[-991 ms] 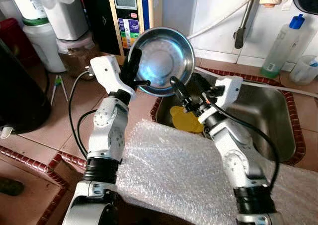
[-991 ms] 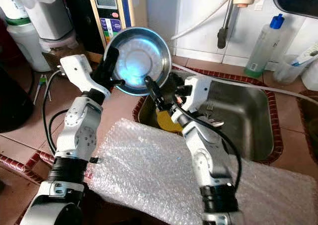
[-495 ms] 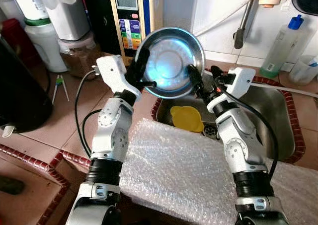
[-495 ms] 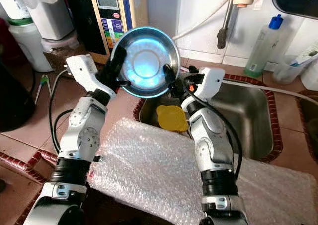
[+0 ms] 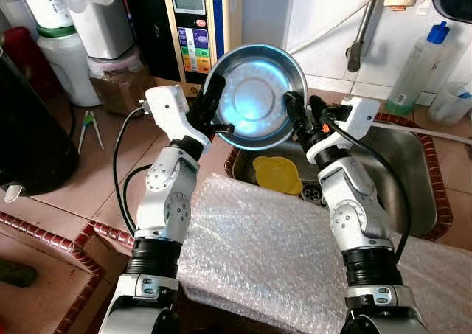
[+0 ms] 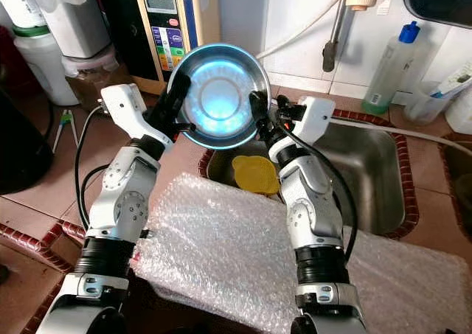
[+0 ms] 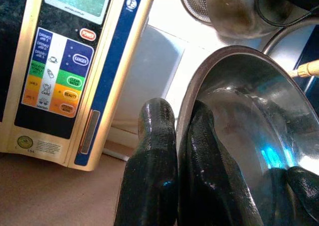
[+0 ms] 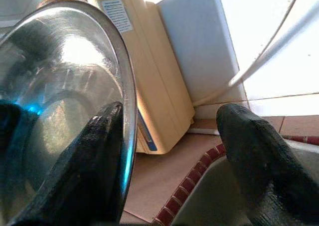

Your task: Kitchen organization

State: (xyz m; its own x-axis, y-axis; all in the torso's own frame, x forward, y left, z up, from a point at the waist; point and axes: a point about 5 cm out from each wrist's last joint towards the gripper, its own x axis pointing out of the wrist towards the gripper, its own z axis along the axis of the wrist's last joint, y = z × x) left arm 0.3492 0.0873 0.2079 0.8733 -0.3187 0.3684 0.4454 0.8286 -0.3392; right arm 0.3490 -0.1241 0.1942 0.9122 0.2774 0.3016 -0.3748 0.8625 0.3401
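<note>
A steel bowl [image 5: 254, 96] is held up on edge above the counter, just at the 10 o'clock corner of the sink [image 5: 402, 173]. The left gripper [image 5: 214, 109] is clamped on its rim at 9 o'clock — one finger inside, one behind. The right gripper [image 5: 299, 116] stands spread apart at the rim's 3 o'clock side, one finger [image 8: 89, 161] inside the bowl — the other clear of it. A yellow lid [image 5: 276, 174] lies in the sink below.

Steel bowl [image 5: 254, 96] is blocking passage toward the water ionizer [image 5: 195, 24]; bubble wrap [image 5: 273, 253] is covering the near counter; sink basin [image 5: 398, 172] is lying open rightward.
</note>
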